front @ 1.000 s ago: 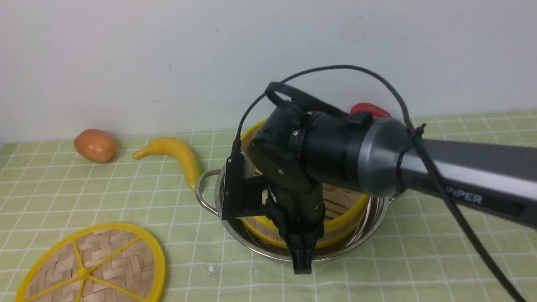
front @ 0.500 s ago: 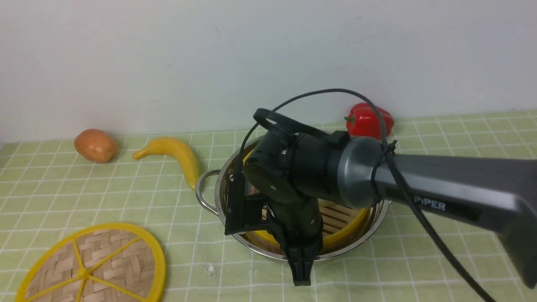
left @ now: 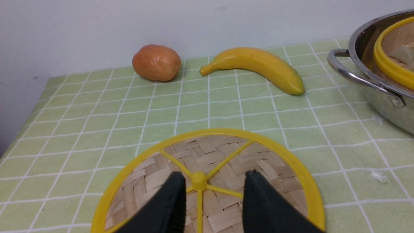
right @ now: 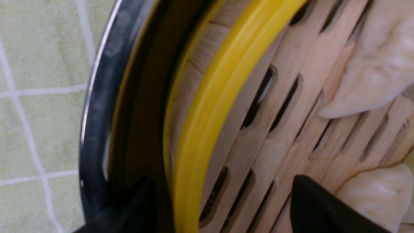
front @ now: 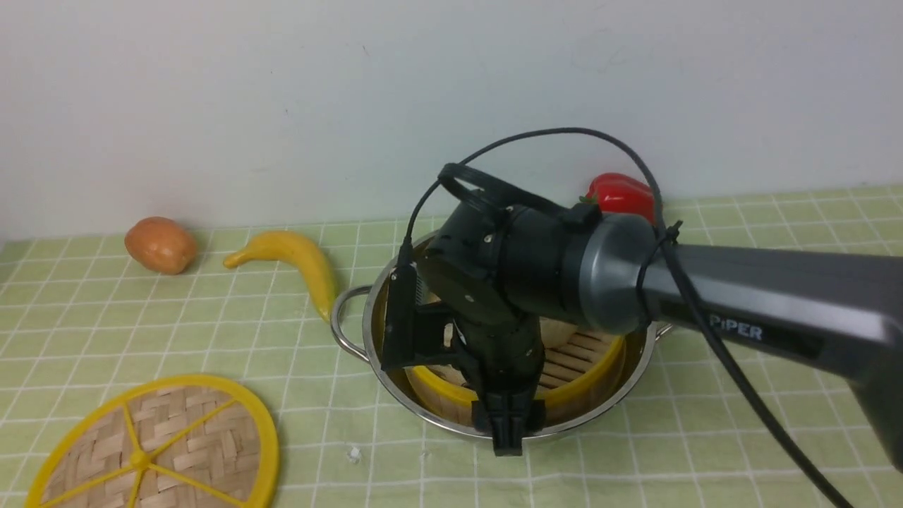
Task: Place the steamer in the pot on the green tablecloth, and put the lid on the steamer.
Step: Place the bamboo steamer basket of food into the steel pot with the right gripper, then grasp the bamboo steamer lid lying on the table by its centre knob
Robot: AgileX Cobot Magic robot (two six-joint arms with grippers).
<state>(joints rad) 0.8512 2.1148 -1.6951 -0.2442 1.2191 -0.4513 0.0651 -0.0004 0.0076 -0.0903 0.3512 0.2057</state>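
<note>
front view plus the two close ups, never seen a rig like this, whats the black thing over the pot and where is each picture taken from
It is a two-armed robot. The front view looks forward from between the arms: the black thing is its right arm, with the right gripper pointing down at the near rim of the steamer, which sits inside the pot. The other two pictures come from cameras on the wrists. The right wrist view shows that gripper's fingers open, one either side of the steamer's yellow rim, gripping nothing. The left wrist view shows the left gripper part open, short of the woven lid, which lies on the green tablecloth. Also on the cloth: a banana, a brown round fruit and a red pepper.
</note>
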